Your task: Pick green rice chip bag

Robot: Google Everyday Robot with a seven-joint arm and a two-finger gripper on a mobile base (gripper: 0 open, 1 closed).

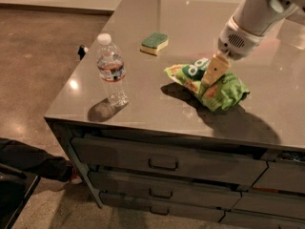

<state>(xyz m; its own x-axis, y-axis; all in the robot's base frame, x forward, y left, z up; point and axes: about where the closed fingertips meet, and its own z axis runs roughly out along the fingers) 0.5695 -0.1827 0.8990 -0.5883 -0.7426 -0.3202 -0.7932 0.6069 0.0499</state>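
Observation:
The green rice chip bag (224, 90) is light green with a dark-green oval logo. It lies crumpled on the grey table top (143, 94), right of centre. My gripper (212, 74) reaches down from the upper right and is shut on the bag's middle. One tan finger (214, 69) shows against the bag; the other is hidden behind it. The bag's left end is raised a little, with a dark shadow under it.
A clear water bottle (112, 69) with a white cap stands at the table's left front. A green-topped yellow sponge (154, 43) lies further back. Drawers (162, 163) fill the cabinet front below the near edge. A person's dark-trousered leg shows at lower left.

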